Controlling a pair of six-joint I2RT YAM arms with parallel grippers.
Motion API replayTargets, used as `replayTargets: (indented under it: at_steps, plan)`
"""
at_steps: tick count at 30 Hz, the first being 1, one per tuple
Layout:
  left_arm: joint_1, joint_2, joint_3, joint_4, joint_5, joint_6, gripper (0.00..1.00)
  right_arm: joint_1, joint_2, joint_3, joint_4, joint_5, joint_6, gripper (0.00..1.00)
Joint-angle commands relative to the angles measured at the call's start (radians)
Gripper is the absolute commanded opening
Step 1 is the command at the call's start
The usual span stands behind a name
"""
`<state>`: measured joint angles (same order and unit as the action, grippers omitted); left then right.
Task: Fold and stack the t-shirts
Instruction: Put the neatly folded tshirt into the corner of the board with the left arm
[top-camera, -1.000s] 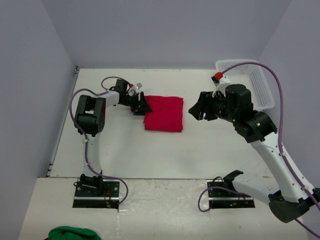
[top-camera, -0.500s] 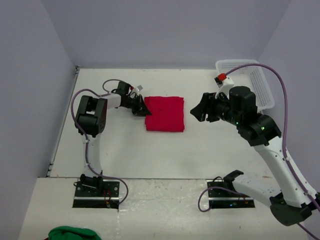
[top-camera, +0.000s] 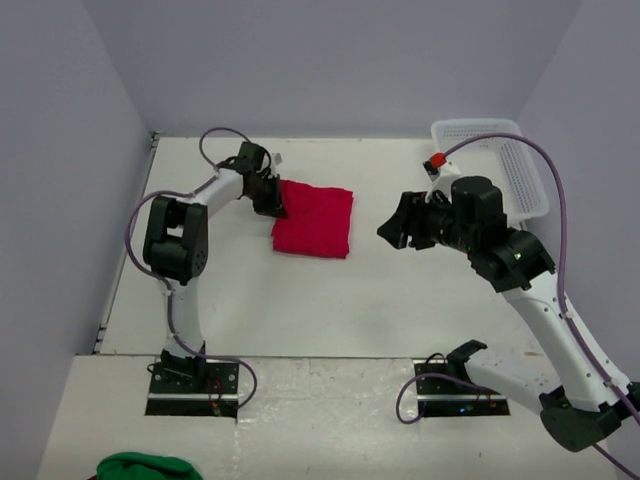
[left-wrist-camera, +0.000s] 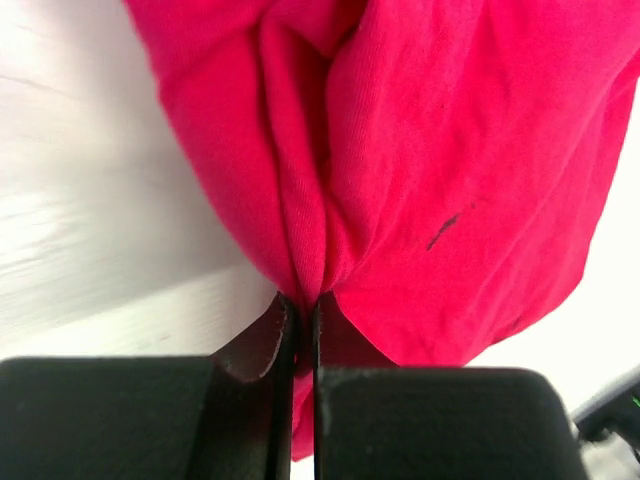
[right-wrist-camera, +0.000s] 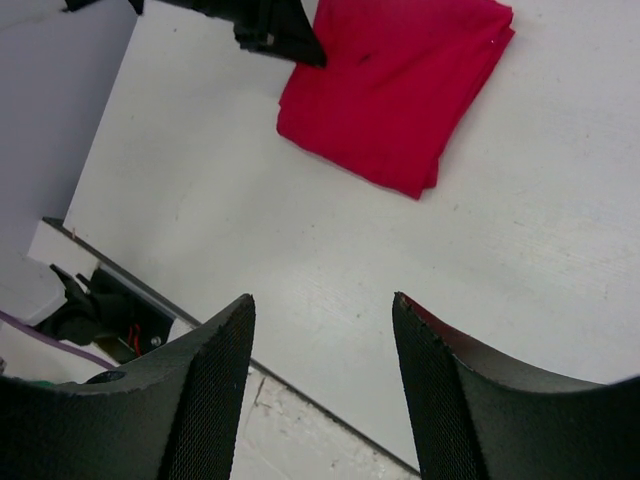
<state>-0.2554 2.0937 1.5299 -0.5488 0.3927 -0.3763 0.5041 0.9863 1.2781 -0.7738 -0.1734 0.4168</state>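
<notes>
My left gripper (left-wrist-camera: 298, 300) has a ridge of the t-shirt (top-camera: 315, 222) between its jaws. I judge the step in hand to be dragging the folded red bundle toward its stacking spot. To do it well, I should pull low and slow along the table (top-camera: 330, 300), so the layers slide together rather than peel open. The pinch takes only one gathered ridge of cloth, and a hard tug could undo the fold.

The jaws are pressed almost together, with just that thin ridge between them. In the overhead view they grip the bundle at its ten o'clock corner. From there the shirt spreads away toward four o'clock as a slightly skewed rectangle, lying flat near the middle of the table.

My right gripper (top-camera: 395, 228) hovers at the shirt's three o'clock, well apart from it, with its fingers spread wide and holding nothing. Beyond it, at the table's two o'clock corner, sits the white mesh basket (top-camera: 520, 170).
</notes>
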Motion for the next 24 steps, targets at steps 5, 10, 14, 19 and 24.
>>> replayTargets:
  at_steps: [5,10,14,19,24]
  plan:
    - [0.031,-0.038,0.263,-0.226,-0.288,0.128,0.00,0.030,0.006,-0.054,0.010,-0.028,0.017,0.58]
    - [0.082,0.021,0.377,-0.273,-0.314,0.145,0.00,0.056,0.002,-0.074,-0.005,-0.032,0.016,0.58]
    - [0.119,0.135,0.539,-0.345,-0.318,0.166,0.00,0.077,-0.001,-0.098,-0.007,-0.026,0.017,0.58]
    - [0.160,0.305,0.783,-0.493,-0.362,0.218,0.00,0.114,0.003,-0.103,-0.019,-0.003,0.020,0.58]
    - [0.241,0.322,0.817,-0.477,-0.362,0.247,0.00,0.122,0.003,-0.111,-0.019,0.020,0.014,0.58]
